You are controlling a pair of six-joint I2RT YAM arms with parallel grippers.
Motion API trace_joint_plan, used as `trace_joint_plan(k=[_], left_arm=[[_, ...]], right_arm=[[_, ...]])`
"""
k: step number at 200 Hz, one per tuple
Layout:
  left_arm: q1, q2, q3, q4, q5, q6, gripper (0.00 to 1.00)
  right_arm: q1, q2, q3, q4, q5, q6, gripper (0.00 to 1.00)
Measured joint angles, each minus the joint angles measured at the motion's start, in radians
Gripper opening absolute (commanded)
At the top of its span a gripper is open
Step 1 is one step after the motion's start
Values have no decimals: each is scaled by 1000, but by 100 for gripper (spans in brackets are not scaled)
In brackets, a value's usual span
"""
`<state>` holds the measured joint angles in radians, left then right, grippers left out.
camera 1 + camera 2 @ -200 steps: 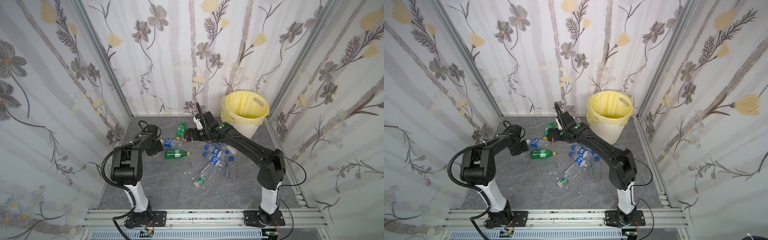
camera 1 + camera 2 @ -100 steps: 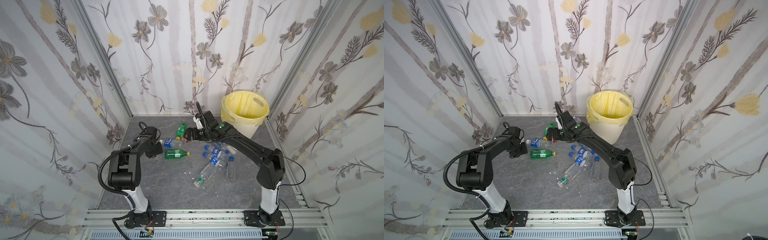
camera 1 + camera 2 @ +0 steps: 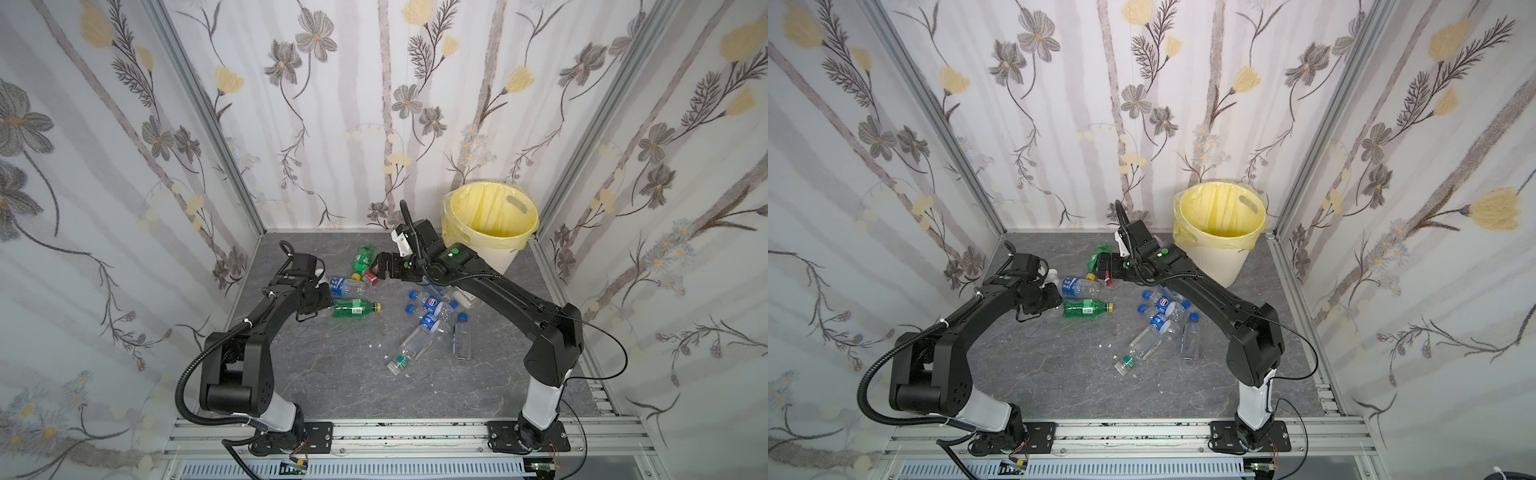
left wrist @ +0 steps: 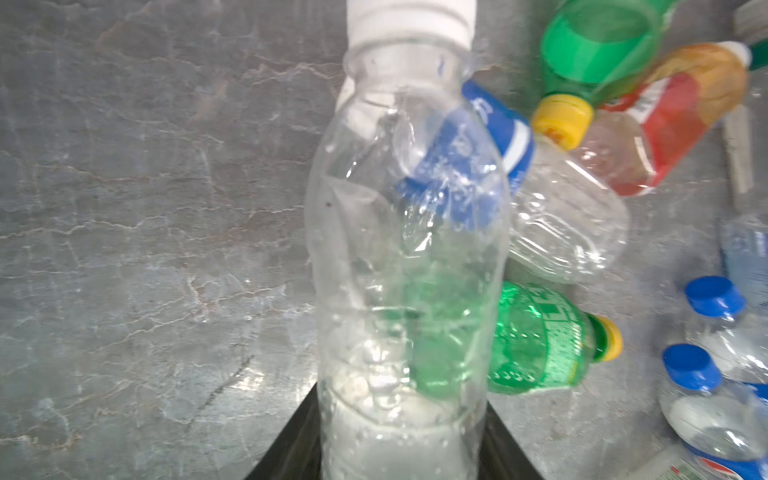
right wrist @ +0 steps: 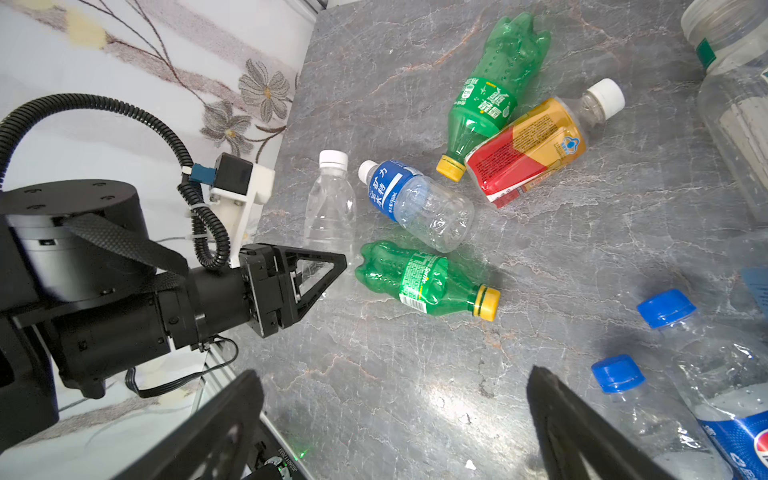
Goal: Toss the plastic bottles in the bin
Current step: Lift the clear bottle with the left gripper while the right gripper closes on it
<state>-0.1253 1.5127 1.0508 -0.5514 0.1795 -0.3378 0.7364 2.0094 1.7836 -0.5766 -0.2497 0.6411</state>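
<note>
My left gripper is shut on the base of a clear bottle with a white cap, which is held up off the grey floor at the left. In both top views that gripper sits beside a blue-labelled bottle and a green bottle. My right gripper is open and empty, hovering over an orange-red bottle and a second green one. The bin, lined in yellow, stands at the back right.
Several clear bottles with blue caps lie in a heap under my right arm, with one longer bottle nearer the front. Papered walls close in the left, back and right sides. A metal rail runs along the front.
My left gripper has shut on the clear white-capped bottle, and its arm has shifted slightly. The right arm has hardly moved.
</note>
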Motion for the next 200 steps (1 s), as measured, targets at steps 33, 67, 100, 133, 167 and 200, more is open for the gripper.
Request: trace_joint_plan(k=[33,67,100,133,167,200], left_arm=[[-69,-55,0,0,30,-16,48],[-119,-113,2,1,57,-31,48],[-157,-175,2,2,91,-35,48],[-189,-224,-4,8,123,-48,48],[-224,-245,-6,24,150,-63,48],[-263,-245,-7,25,169,-85,48]], right_arm=[[-13,-2,-10,6,-32,35,100],[-23,-2,-21,40,-76,71,100],[-23,3,-25,85,-124,110,100],[-20,10,-41,117,-157,140,98],[-17,10,-76,148,-174,166,93],[-16,18,-92,183,-195,189,91]])
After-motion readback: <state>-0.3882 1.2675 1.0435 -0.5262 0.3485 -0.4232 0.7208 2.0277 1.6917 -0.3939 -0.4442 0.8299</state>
